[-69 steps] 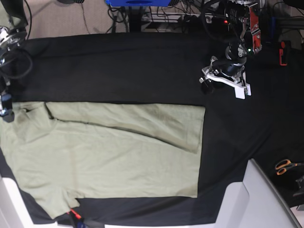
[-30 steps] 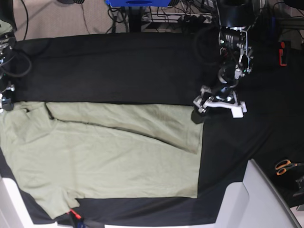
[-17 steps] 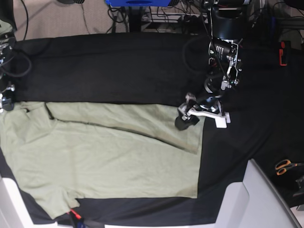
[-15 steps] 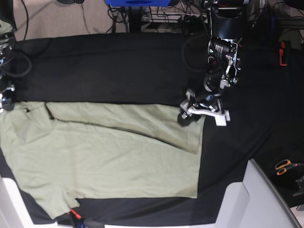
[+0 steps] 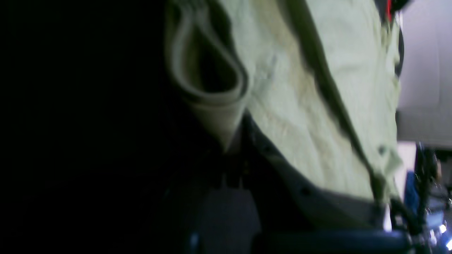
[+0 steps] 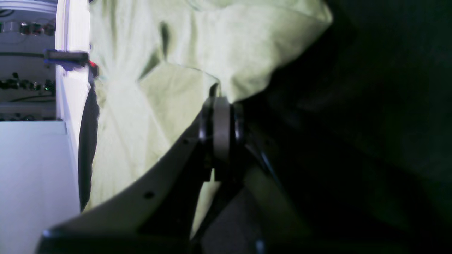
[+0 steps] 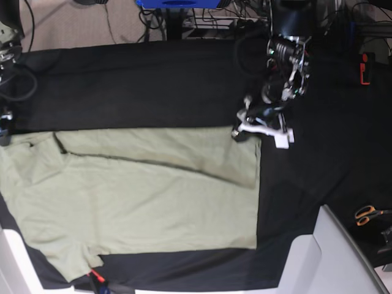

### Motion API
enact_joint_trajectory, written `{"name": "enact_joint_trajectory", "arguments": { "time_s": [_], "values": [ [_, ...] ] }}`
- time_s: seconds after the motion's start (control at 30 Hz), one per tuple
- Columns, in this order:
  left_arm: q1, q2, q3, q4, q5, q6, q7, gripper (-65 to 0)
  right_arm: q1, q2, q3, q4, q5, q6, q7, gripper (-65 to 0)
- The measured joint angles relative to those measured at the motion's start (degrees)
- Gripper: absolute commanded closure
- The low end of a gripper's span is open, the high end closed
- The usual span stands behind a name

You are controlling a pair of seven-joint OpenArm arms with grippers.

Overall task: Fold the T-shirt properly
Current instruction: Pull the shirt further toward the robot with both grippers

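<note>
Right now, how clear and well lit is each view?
Left wrist: blurred and soft, T-shirt pale against near-black cloth on the left. Right wrist: shirt washed out, right half very dark, end effector dark and blurred. Base: evenly lit, sharp overall; black table cloth shows little detail.

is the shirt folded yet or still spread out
Partly folded: the shirt lies flat with its far long edge turned over onto the body in a strip; no further fold.

Left hand (image 7: 240, 133) is down low at the far side, pinched closed. Right hand (image 6: 219, 102) is clamped tight too, out at the opposite end.
</note>
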Motion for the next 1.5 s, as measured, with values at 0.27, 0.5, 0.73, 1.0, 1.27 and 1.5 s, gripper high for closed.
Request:
{"name": "enact_joint_trajectory", "arguments": {
  "time_s": [0.27, 0.5, 0.73, 1.0, 1.27, 1.5],
  "values": [
    [5.9, -2.1, 0.2, 9.2, 0.6, 3.7, 2.1, 0.0, -2.9, -0.5, 0.0, 0.1, 0.1, 0.0, -1.7, 0.0],
    [9.9, -5.5, 0.3, 14.8, 0.3, 3.4, 2.1, 0.0, -4.8, -0.7, 0.3, 0.6, 0.6, 1.7, -6.8, 0.0],
    [13.9, -8.4, 0.3, 16.8, 0.5, 3.4, 2.3, 0.0, -13.5, -9.4, 0.2, 19.9, 1.3, 3.2, -13.0, 0.0],
    [18.6, -11.9, 0.3, 20.1, 0.5, 3.5, 1.9, 0.0, -20.1, -17.5, 0.2, 37.9, 0.3, 2.8, -20.2, 0.0],
    [24.7, -13.8, 0.3, 25.6, 0.7, 3.4, 1.9, 0.0, -24.9, -20.9, 0.3, 48.6, 0.5, 2.8, -23.8, 0.0],
    [30.3, -13.1, -4.9, 28.7, 0.7, 3.0, 2.1, 0.0, -28.5, -23.2, 0.4, 53.4, 0.5, 3.1, -25.9, 0.0]
  ]
}}
